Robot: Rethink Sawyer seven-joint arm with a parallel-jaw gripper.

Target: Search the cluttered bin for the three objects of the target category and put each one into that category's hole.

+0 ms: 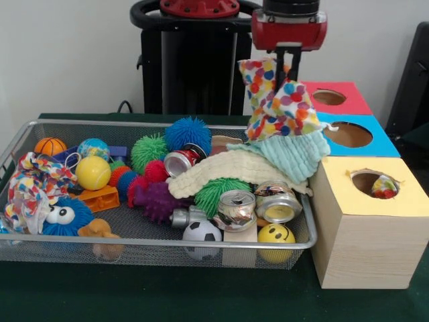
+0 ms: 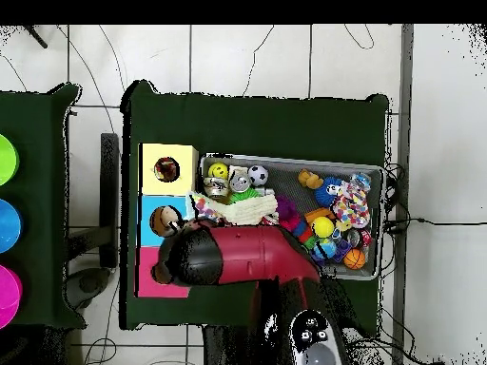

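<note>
My gripper [image 1: 288,59] is shut on a white dotted cloth [image 1: 278,100] and holds it up over the right end of the wire bin [image 1: 161,125]. The cloth hangs down to the mint-green cloth [image 1: 298,155]; I cannot tell whether they touch. A second dotted cloth [image 1: 33,188] lies crumpled at the bin's left end and also shows in the overhead view [image 2: 350,204]. A third dotted cloth [image 1: 384,188] sits inside the yellow box's hole [image 1: 366,180], to the right of the gripper in the front view and nearer the camera. In the overhead view my arm [image 2: 238,257] hides the gripper and part of its cloth.
A cream knit cloth [image 1: 221,173] lies under the mint one. Crushed cans [image 1: 276,201], spiky balls [image 1: 184,134], a soccer ball [image 1: 201,235] and other toys fill the bin. The blue-faced box [image 1: 375,144] and red-faced box [image 1: 348,90] stand behind the yellow one.
</note>
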